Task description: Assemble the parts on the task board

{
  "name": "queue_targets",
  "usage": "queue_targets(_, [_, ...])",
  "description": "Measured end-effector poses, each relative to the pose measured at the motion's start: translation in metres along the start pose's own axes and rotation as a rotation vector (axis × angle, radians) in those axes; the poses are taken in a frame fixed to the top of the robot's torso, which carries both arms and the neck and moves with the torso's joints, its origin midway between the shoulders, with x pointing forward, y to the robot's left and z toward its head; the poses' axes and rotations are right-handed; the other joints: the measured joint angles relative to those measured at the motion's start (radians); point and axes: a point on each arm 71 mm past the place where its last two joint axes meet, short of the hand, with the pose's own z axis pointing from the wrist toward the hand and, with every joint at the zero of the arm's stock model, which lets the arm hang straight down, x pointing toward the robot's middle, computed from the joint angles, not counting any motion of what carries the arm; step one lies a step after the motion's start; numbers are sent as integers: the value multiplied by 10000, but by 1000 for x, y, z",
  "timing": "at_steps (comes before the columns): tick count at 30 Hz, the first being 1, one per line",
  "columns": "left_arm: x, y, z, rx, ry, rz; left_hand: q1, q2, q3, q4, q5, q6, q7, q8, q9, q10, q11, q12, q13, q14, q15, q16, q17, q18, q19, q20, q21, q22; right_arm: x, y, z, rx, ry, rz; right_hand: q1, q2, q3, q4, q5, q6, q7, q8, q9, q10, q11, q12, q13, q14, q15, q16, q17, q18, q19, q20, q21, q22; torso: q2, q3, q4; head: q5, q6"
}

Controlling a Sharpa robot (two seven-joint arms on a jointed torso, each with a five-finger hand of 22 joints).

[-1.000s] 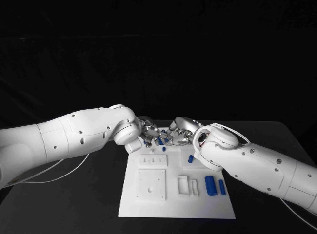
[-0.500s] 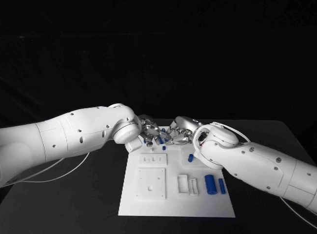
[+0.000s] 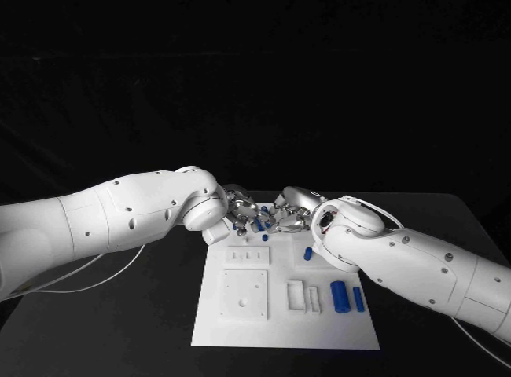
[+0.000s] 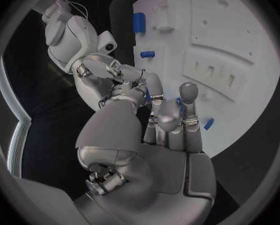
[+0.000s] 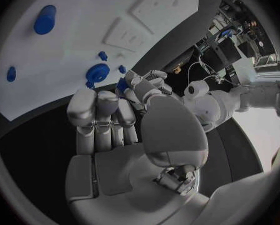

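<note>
**Hands meet over the far edge of the task board**

Nearest the robot, the task board [image 3: 285, 330] lies flat on the black table [image 3: 108, 338], its near strip bare. Next comes a raised square plate [image 3: 243, 295] with small holes. To its right stand two narrow white blocks [image 3: 302, 298], then two blue cylinders [image 3: 347, 298] lying side by side near the board's right edge. Farther up, a small slotted plate [image 3: 248, 257] sits on the left, with a short blue peg [image 3: 306, 254] to its right, close beside the right arm.

At the far edge, the left hand [image 3: 240, 214] and right hand [image 3: 288, 215] meet fingertip to fingertip. Small blue parts [image 3: 259, 225] show between and just below the fingers. The right wrist view shows a blue toothed disc [image 5: 97, 72] on the board just beyond the fingers. Both hands have fingers curled toward each other; whether either one actually grips a part cannot be determined.
</note>
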Motion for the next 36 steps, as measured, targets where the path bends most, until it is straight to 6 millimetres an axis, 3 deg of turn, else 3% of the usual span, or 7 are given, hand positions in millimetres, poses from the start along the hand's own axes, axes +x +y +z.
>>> queue_targets(3, [-1,0,0,-6,-28,-18,-28,-27,11,-11,49,15,15,1,1,0,0,0,9,0,0,51,51,-1,51,-50,-68,63,0,-1,0,19,11,19,-132,-135,-209,210,185,-710,165,98,226,-134,90,-155,0,-11,11,-35,-29,0,0,0,-90,0,0,1,-1,6,4])
queue_targets(9, [-1,0,0,-21,-52,-71,-68,-67,47,-48,194,75,75,1,1,0,0,110,-1,0,0,118,171,-1,108,-36,-159,179,-1,-5,-3,40,-11,85,57,-503,-1190,648,362,-2342,579,46,-72,-384,341,-568,-112,-45,195,-298,-219,-49,0,190,-382,0,-1,1,4,-49,137])
queue_targets(12, [-1,1,0,-70,-56,-97,-100,-100,172,-172,325,104,103,1,1,0,0,117,-22,0,0,158,217,-1,122,-51,-185,231,-3,-9,-5,38,-78,138,282,-624,-1734,913,533,-3735,684,-2,-135,-454,408,-604,-274,-33,242,-376,-290,87,-4,255,-519,0,-1,1,7,-87,209])
queue_targets(15, [-3,3,-1,-165,-91,-126,-160,-159,201,-266,423,124,124,0,0,0,0,117,-54,1,0,158,238,-1,122,-51,-239,317,-6,-15,-9,66,-150,191,479,-716,-2156,1334,532,-4107,711,-3,-147,-461,414,-604,-388,-33,242,-377,-286,162,1,322,-556,0,-4,1,4,-83,224])
queue_targets(23, [-9,9,-2,-457,-216,-146,-227,-225,314,-456,443,158,157,-158,1,1,0,186,-96,1,0,158,272,-113,122,-51,-386,427,-13,-41,-21,296,-210,325,568,-726,-2422,1600,532,-4119,702,-3,-147,-489,443,-604,-517,-33,242,-464,-215,166,1,321,-595,0,-4,7,-2,-40,172])
queue_targets(28, [-12,14,-3,-622,-324,-74,-262,-259,397,-539,475,193,192,-178,2,1,0,186,-100,1,0,172,293,-113,122,-51,-406,451,-27,-59,-30,500,-405,482,633,-660,-2523,1515,591,-3383,656,-3,-128,-521,411,-604,-587,-34,242,-504,-169,166,1,321,-634,0,-3,5,-2,-1,116])
queue_targets(36, [-11,17,-6,-784,-459,257,-262,-259,411,-607,608,230,229,-217,2,1,0,226,-143,1,1,227,363,-112,158,-15,-501,540,-77,-74,-36,401,-1852,1445,435,-462,-2491,1171,1197,-2459,576,-3,-86,-664,375,-1047,-1037,-33,242,-930,-357,163,2,320,-1099,5,2,2,-1,1,-22])
